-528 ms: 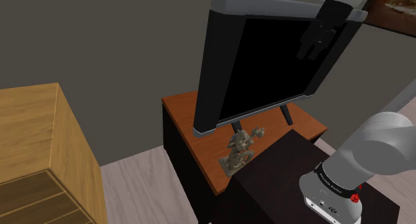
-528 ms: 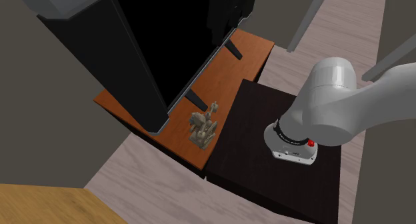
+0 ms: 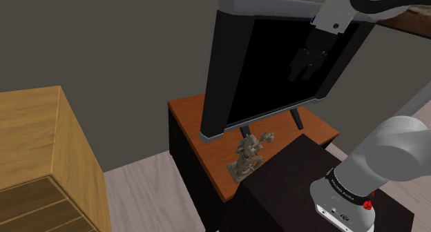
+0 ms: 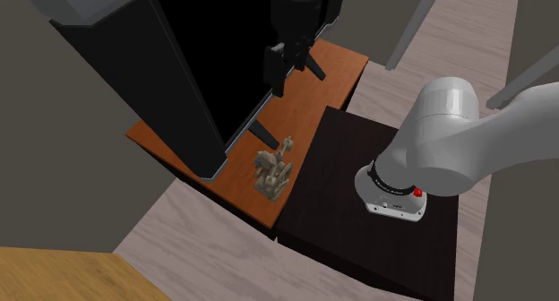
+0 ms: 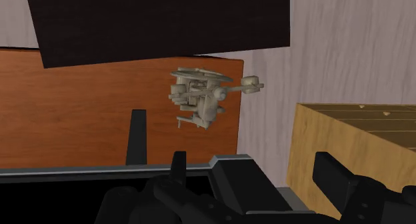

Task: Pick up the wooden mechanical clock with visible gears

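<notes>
One hazard stands out, going across the shoulder view from its left. The wooden cabinet (image 3: 41, 161) is well apart from the work and no worry. Next comes the reddish-brown table (image 3: 190, 112). Near its edge, just beside the dark stand (image 3: 298, 172), sits the clock (image 3: 249, 155), pale and spiky, with gears and a rod sticking out. A big black screen (image 3: 276, 65) leans above and behind it. The gripper (image 3: 306, 68) hangs high in front of that screen, fingers apart and holding nothing. On the way down I judge it could strike the screen's frame or legs, or nudge the small clock off the table.
</notes>
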Motion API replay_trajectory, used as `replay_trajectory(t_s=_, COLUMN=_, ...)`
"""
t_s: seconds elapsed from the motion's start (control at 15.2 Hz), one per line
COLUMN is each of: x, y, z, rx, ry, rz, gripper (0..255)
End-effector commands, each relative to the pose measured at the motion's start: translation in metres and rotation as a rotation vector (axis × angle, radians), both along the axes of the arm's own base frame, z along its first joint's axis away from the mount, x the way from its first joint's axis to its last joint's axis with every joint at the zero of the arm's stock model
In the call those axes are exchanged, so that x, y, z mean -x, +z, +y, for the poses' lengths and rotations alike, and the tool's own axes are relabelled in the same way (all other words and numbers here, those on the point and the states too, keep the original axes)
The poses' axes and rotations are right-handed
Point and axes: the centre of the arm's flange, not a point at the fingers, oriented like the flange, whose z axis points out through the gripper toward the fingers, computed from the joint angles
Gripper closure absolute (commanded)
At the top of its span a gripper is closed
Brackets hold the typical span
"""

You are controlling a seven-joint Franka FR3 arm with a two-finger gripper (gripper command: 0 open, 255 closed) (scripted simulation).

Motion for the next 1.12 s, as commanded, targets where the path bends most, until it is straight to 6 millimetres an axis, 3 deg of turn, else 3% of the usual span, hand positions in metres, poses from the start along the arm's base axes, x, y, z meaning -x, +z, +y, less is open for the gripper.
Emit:
replay_trajectory(t_s=0.0, x=-0.006, y=-0.026, z=0.006, rx=0.013, ry=-0.011, rz=0.003, gripper=0)
replay_trajectory(t_s=1.06, x=-0.051, y=-0.231, z=0.043, rx=0.119, ry=-0.09, rz=0.049, gripper=0)
